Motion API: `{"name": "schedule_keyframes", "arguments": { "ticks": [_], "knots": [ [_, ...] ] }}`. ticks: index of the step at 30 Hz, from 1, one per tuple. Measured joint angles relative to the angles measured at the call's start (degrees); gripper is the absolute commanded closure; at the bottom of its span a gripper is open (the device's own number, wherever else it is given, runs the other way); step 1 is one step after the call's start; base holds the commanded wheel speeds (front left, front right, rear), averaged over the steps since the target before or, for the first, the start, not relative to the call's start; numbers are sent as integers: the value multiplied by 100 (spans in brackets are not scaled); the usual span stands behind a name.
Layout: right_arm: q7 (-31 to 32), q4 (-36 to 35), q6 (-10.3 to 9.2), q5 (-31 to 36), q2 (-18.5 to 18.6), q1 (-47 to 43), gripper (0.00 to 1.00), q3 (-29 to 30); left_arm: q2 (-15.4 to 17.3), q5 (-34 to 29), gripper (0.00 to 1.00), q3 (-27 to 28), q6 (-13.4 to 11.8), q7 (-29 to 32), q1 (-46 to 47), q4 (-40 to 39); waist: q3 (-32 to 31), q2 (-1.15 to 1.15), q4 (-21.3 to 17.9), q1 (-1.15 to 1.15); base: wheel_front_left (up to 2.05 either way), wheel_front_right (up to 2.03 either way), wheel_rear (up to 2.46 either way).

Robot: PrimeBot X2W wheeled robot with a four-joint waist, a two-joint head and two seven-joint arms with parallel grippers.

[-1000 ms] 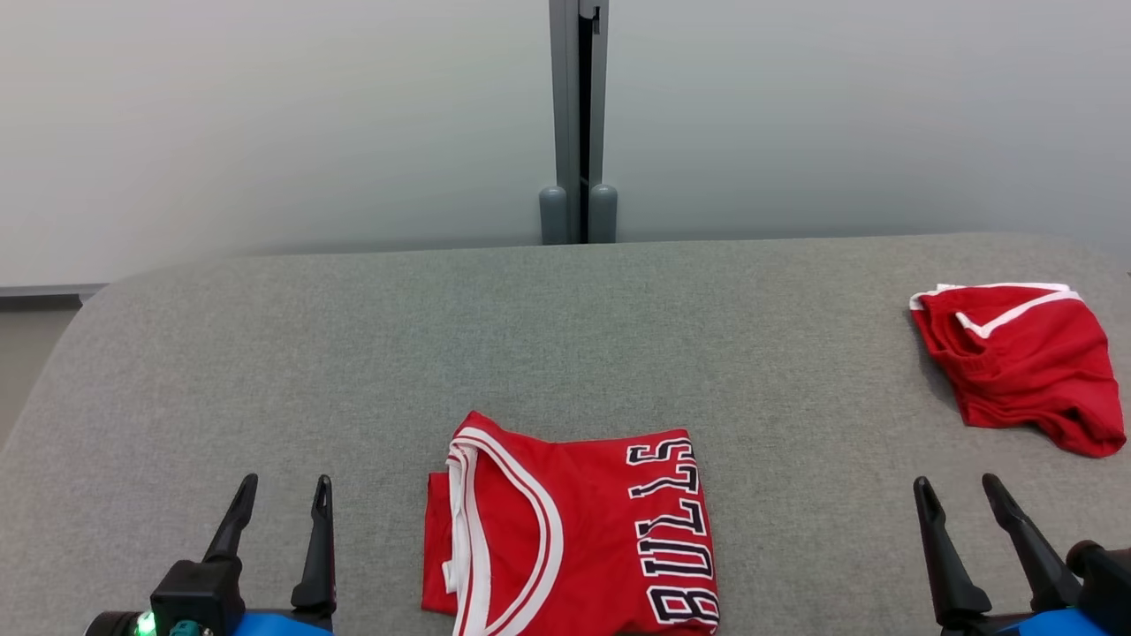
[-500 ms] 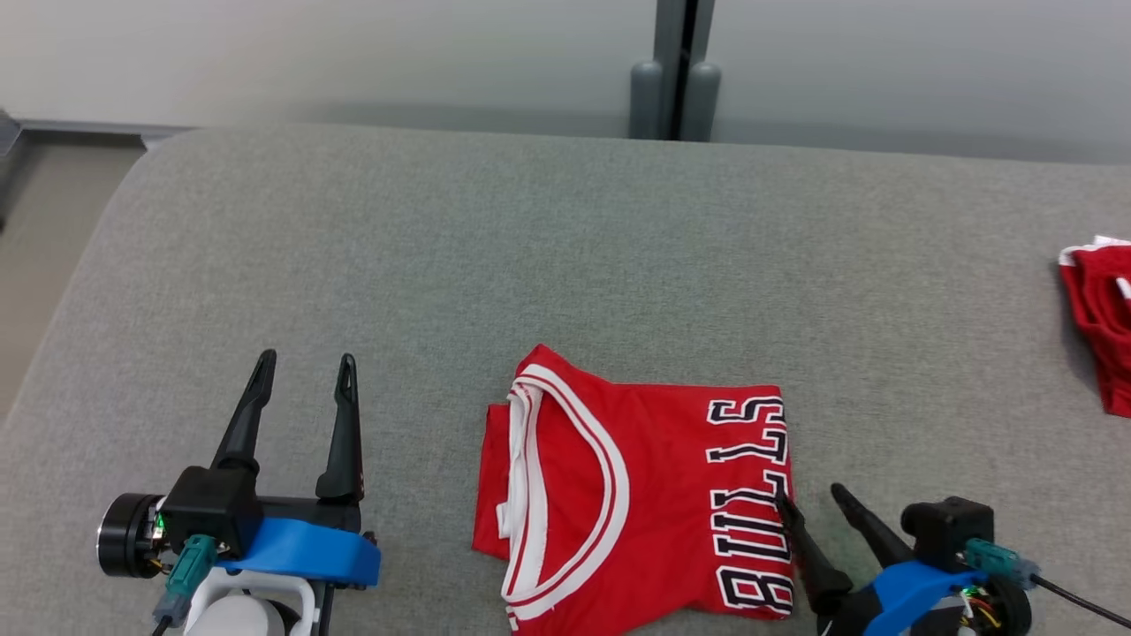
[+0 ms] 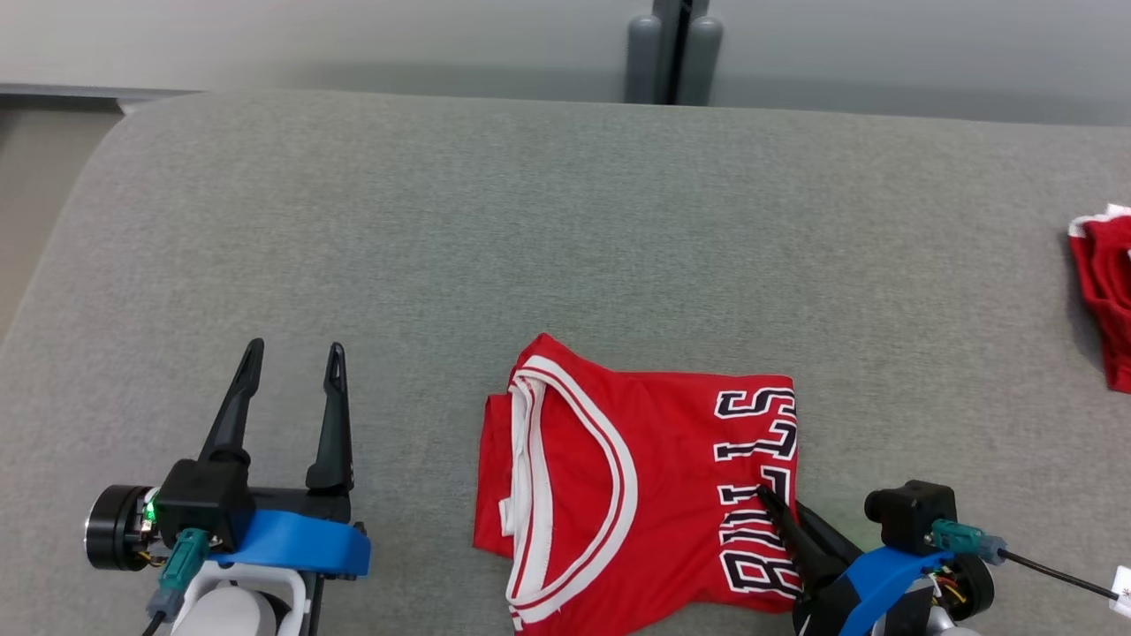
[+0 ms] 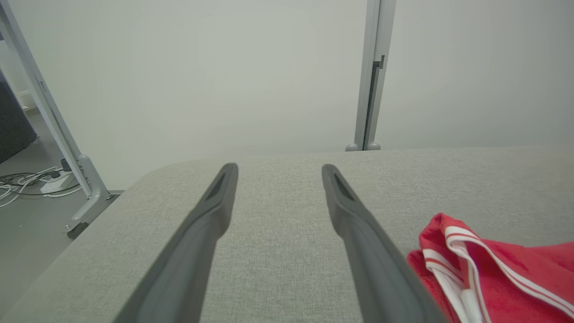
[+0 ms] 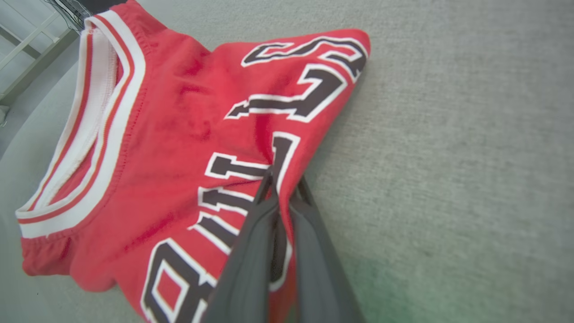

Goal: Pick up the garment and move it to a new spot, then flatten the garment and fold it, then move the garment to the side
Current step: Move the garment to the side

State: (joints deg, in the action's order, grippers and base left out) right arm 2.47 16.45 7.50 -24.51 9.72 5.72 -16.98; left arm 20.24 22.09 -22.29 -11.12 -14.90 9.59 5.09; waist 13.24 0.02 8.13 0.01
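Note:
The garment (image 3: 618,486) is a folded red jersey with white trim and black lettering, lying on the grey padded table (image 3: 530,221) near its front edge. My right gripper (image 3: 778,499) comes in from the lower right and is shut on the jersey's right edge, at the lettering. In the right wrist view the fingers (image 5: 251,233) pinch a fold of the garment (image 5: 179,134) at the gripper (image 5: 284,177) tips. My left gripper (image 3: 296,347) stands open over bare table, left of the jersey. The left wrist view has this gripper (image 4: 279,168) open, with the garment (image 4: 515,278) at lower right.
A second red garment with white trim (image 3: 1104,291) lies at the table's right edge. A grey post (image 3: 673,44) stands behind the table against the wall. Left of the table are a metal frame leg (image 4: 85,179) and floor cables (image 4: 27,181).
The head camera has tilted down and shifted. My right gripper moved in to the jersey's right edge and shut on it. The left gripper stays open.

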Motion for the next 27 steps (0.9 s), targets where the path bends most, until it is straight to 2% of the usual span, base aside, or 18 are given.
{"name": "schedule_keyframes", "arguments": {
  "ticks": [5,15,19,27],
  "knots": [
    [-135,-182,0,-83,188,-23,100,24,86,-57,0,33,-14,-8,-116,-124,31,0,-502,0,0,0,0],
    [-264,-255,-1,-131,404,40,100,549,169,-113,0,-23,-36,81,-35,-437,106,-1,-1584,-1,0,0,0],
    [-264,-15,-1,-136,452,609,100,680,154,-158,0,-77,-5,126,178,-519,249,-1,-1793,-1,0,0,0],
    [-465,889,-1,-191,727,2466,100,810,197,-289,0,-199,102,247,594,-591,757,-1,-1863,0,0,0,0]
  ]
}}
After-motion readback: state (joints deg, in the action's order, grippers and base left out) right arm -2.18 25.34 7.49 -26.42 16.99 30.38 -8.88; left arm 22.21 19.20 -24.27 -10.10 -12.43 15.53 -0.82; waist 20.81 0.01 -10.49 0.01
